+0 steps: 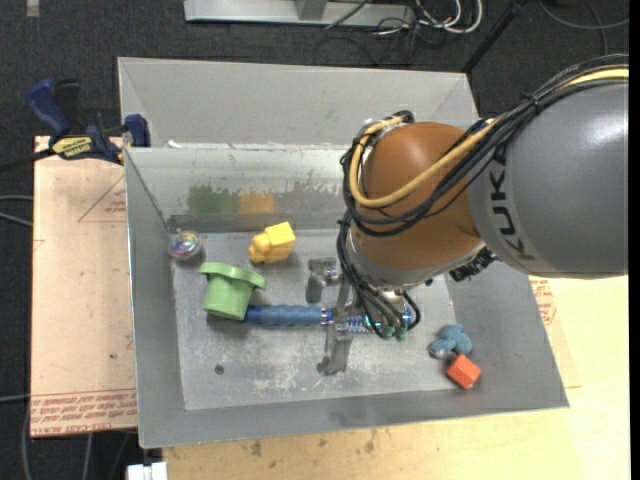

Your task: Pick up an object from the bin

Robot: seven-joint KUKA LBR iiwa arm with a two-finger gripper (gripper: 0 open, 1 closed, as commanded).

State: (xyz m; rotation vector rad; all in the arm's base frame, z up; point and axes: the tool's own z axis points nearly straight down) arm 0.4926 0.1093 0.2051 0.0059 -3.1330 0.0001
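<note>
My gripper [329, 318] hangs low in the middle of the bin, under the arm's orange cover. It is open, with one fingertip [321, 282] toward the back and the other [335, 356] toward the front. A blue stick-like thing [283, 316] lies flat on the floor, and its right end reaches in between the two fingers without touching either. Its left end meets a green cup [228, 290] lying on its side. A yellow block [272, 243] sits behind them, near the back wall.
A small shiny ball [185, 247] rests in the back left corner. At the front right lie a grey-blue lump [452, 341] and an orange cube [463, 371]. The arm covers the bin's right middle.
</note>
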